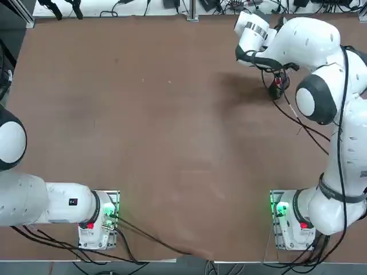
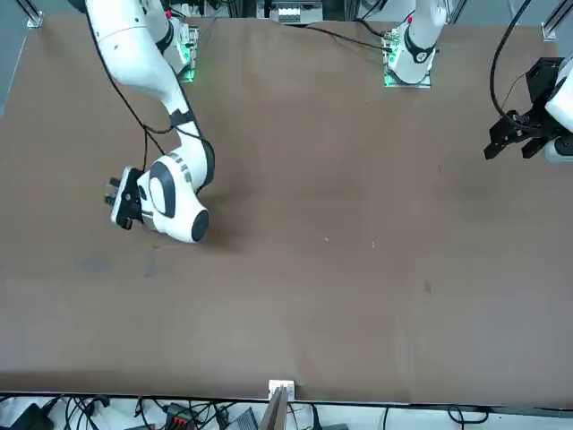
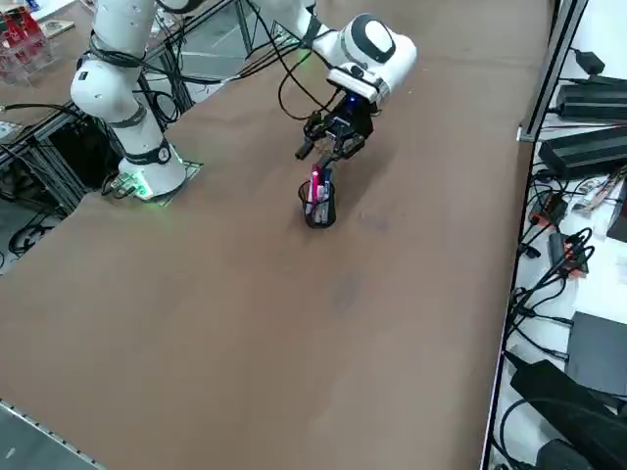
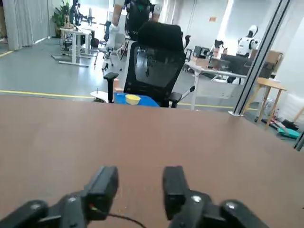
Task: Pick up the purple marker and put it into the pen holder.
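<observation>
The pen holder [image 3: 318, 209] is a small black cup standing on the brown table, with slim sticks upright in it; a red-pink one [image 3: 315, 184] shows most clearly. I cannot pick out the purple marker among them. My right gripper [image 3: 329, 150] hangs just above the cup, a little toward the far side. In the wrist view my right gripper [image 4: 137, 184] is open, its two black fingers [image 4: 103, 185] apart with only bare table between them. From overhead most of the cup [image 1: 278, 86] shows beside the arm. In the front view the cup is hidden behind the wrist.
The right arm's base [image 3: 147, 181] with its green light stands on the table's near side. Power bricks and cables [image 3: 588, 147] lie beyond the table's edge [image 3: 519, 137]. Brown tabletop [image 1: 160, 132] stretches wide to the left of the cup.
</observation>
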You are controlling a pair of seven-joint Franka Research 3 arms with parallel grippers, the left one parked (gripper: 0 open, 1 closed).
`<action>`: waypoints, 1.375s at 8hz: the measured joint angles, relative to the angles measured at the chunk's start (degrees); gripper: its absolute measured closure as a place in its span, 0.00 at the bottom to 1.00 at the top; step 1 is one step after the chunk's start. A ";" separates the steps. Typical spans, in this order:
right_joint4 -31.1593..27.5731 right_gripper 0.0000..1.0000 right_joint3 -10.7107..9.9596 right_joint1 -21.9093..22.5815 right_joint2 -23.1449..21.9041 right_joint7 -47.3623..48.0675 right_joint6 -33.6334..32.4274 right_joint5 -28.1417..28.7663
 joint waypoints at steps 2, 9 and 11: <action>0.08 0.00 -0.26 -0.05 0.00 -0.77 -0.24 0.00; 9.14 0.00 -0.80 -6.76 -2.69 -40.54 4.64 12.49; 12.59 0.00 -0.87 -11.95 -3.91 -58.99 5.98 20.83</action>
